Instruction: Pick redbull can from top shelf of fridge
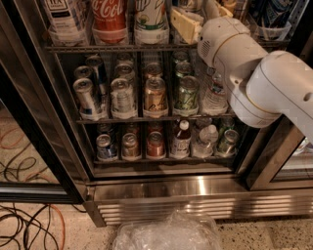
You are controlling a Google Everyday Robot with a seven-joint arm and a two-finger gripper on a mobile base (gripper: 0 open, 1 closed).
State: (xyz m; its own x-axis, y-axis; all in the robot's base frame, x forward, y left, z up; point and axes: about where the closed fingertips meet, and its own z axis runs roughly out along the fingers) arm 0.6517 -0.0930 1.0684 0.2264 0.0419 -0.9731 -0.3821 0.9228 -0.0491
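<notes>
Camera view looks straight into the open fridge (161, 188), and from where I stand the red Coca-Cola can (109, 17) is the easy marker. It sits in a clear bin on the top shelf (68, 48), whose upper part is cut off by the frame. The robot's fat white arm (264, 83) comes in from well right of the Coca-Cola can and reaches up to that same shelf. The gripper (191, 18) hangs two lanes right of the Coca-Cola can, just past the white-and-green can (150, 19). It is open; I cannot tell whether it is closing.

The redbull can (187, 4), as far as I can judge, is the greyish sliver right behind the gripper at the very top edge, in that same lane. Too little of it shows to be sure.

I'd expect a slim, full can: moderately heavy, stiff along its height, thin-walled and dentable if squeezed hard. Chilled metal may be slick. The best hold looks like mid-body, across its width, clear of the bin wall, then a lift straight out.
</notes>
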